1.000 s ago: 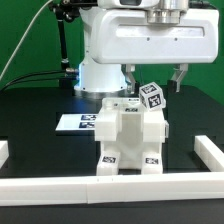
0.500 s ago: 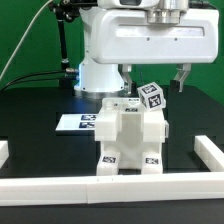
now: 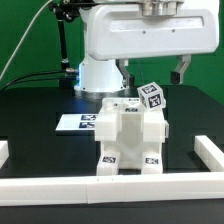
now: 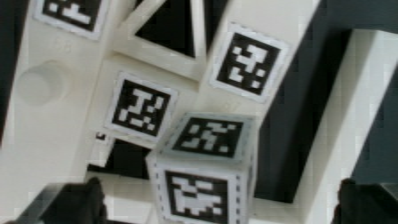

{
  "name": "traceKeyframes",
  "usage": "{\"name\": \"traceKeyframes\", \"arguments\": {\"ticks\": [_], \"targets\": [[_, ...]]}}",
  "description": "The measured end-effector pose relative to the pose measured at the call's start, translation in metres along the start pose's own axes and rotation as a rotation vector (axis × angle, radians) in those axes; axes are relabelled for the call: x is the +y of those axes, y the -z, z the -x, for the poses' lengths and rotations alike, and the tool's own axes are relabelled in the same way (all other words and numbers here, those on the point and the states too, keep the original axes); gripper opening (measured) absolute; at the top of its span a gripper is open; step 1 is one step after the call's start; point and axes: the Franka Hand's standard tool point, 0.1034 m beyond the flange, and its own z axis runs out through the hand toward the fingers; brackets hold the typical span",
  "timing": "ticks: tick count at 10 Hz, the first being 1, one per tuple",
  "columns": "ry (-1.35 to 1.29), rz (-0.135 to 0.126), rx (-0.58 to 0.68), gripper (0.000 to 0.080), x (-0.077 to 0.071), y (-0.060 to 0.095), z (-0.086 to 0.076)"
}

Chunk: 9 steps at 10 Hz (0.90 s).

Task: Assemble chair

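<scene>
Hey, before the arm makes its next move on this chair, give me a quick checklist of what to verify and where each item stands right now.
1. Gripper open, nothing between its jaws: ok.
2. Gripper clear of the chair: ok, in the exterior view it hangs over the chair's top with both fingers apart from it.
3. Chair standing upright on the table: no, it lies tipped over.
4. Tagged block at the chair's top properly seated: cannot tell; it sits tilted against the rest.
5. Marker board flat on the table behind the chair: ok, though the chair hides part of it.
</scene>
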Motion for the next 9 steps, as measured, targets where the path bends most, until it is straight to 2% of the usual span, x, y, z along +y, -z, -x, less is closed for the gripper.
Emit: {"name": "traceKeyframes", "arguments": {"ticks": [1, 2, 3, 6, 9], "targets": [[-0.022, -0.037, -0.031, 0.0649, 0.002, 0.005, 0.000], [-0.028, -0.032, -0.020, 0.0649, 0.006, 0.006, -0.005], [-0.028, -0.021, -0.005, 0.0649, 0.005, 0.000, -0.007], [-0.032, -0.012, 0.004, 0.0649, 0.004, -0.008, -0.007], [-0.053, -0.008, 0.017, 0.0649, -0.006, -0.018, -0.006]]}}
